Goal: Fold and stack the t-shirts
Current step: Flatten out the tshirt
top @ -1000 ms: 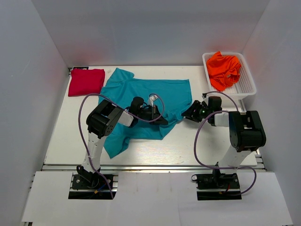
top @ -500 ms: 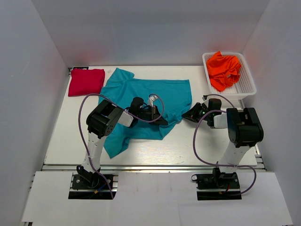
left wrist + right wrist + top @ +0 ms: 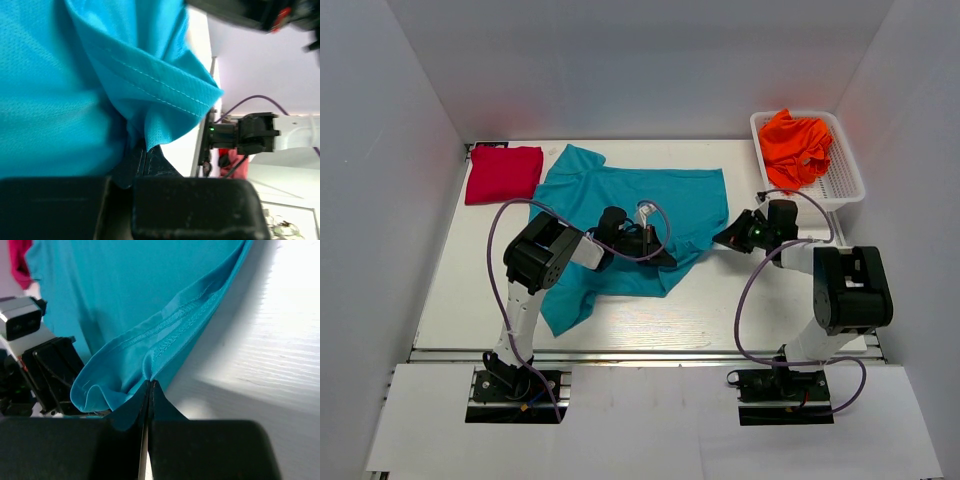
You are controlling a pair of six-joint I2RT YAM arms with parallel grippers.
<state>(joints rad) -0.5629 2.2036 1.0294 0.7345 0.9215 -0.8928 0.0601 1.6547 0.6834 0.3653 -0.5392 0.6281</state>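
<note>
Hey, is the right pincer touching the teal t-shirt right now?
Touching. The right wrist view shows the right pincer closed on the stitched hem of the teal t-shirt, with no gap.

Beyond the near edge of the table [image 3: 450,300], each arm rose from a black base plate [image 3: 515,388]. The left arm [image 3: 535,262] and right arm [image 3: 842,285] had white links between bulky black joint housings. A purple cable [image 3: 498,262] looped along each arm. A small green light [image 3: 754,232] glowed at the right wrist. The left gripper [image 3: 145,152] and right gripper [image 3: 150,385] were matte black, with blocky fingers narrowing to thin tips.
</note>
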